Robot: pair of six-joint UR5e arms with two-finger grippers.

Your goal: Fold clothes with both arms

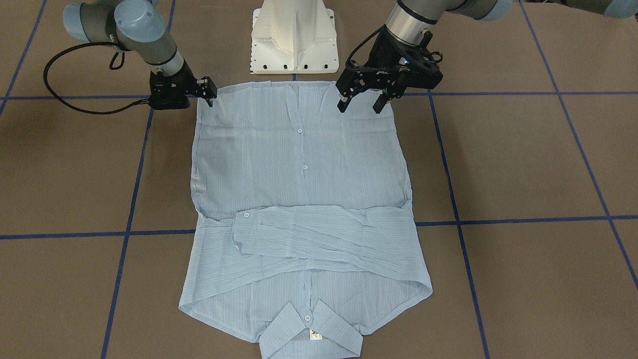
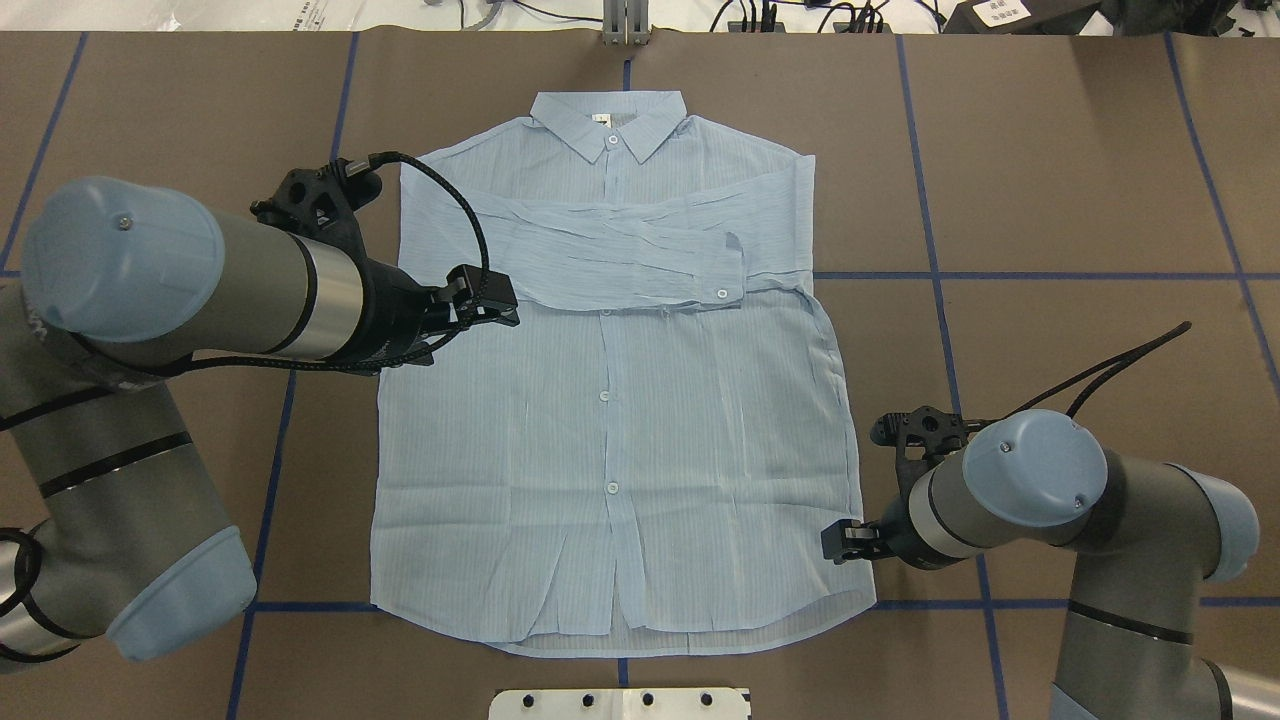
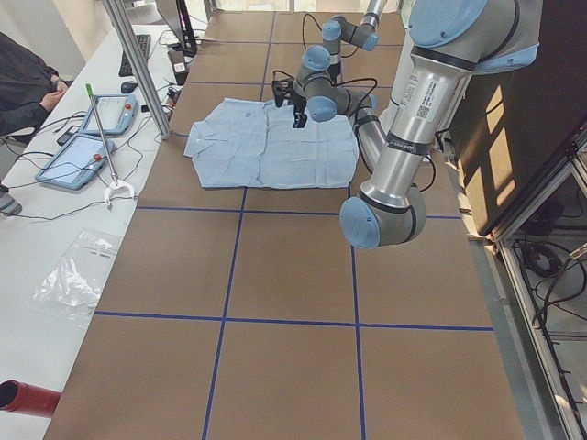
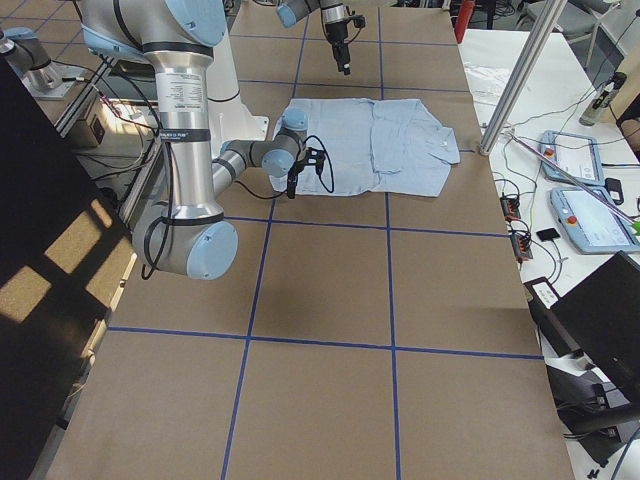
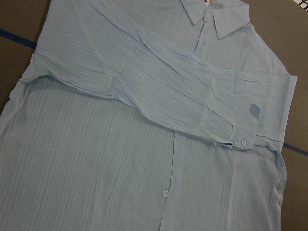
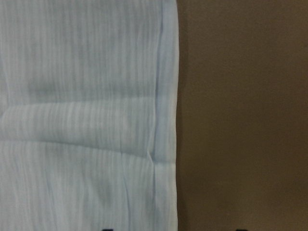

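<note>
The brown table (image 2: pixel 1050 200) carries the light-blue shirt (image 2: pixel 610 450) flat in its middle, buttoned front up, with the hem (image 2: pixel 620 635) toward the white pedestal (image 2: pixel 620 703), where we judge both grippers reach it easily. The sleeves (image 2: pixel 620 250) lie crossed over the chest, tucked in for folding. The left gripper (image 1: pixel 359 106) hangs high over the shirt's left side, jaws apart and empty. The right gripper (image 2: pixel 840 542) sits low at the right side edge near the hem, jaws spread astride it, likely to pinch.
</note>
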